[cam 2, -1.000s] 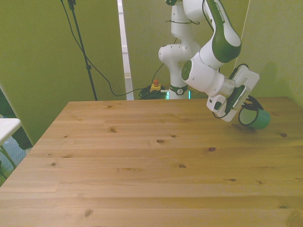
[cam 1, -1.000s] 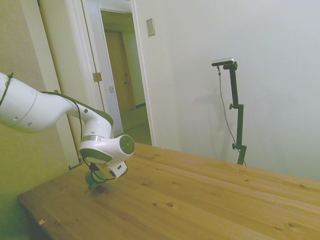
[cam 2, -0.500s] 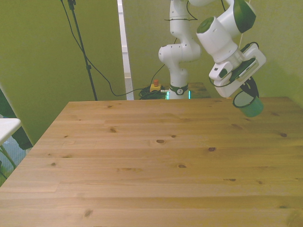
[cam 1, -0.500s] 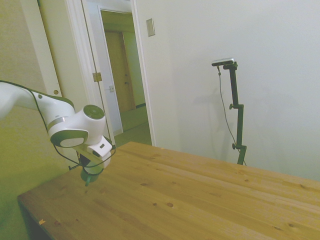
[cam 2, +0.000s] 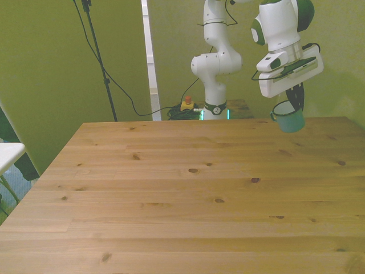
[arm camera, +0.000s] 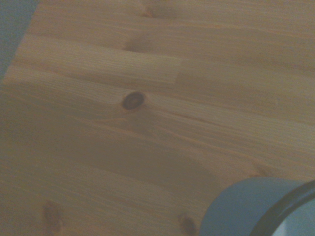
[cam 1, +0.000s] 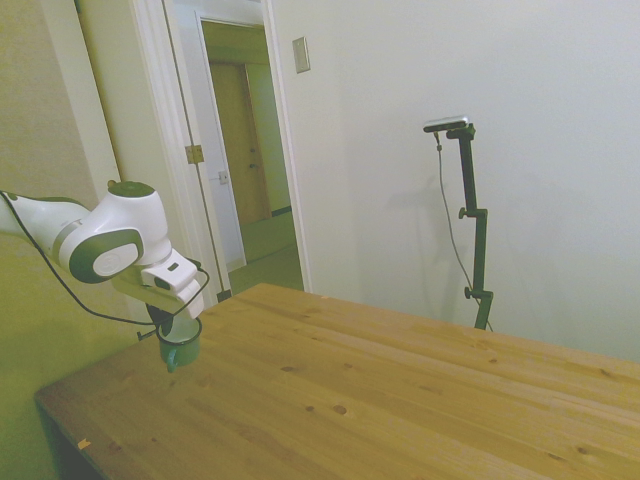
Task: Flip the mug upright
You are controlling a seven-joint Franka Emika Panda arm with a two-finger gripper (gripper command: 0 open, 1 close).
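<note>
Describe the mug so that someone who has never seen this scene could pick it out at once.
Start at the wooden table and follow the white robot arm to the gripper at the front view's right. The mug hangs there, held above the tabletop with its opening up. It is the only loose object: small, teal-green, dark-rimmed, with a small loop handle.

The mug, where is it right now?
The mug hangs from the gripper above the table, mouth up, near the far corner on the front view's right; in the side view it is at the left end.

text: none legible | labels: none | brands: none | numbers: none
</note>
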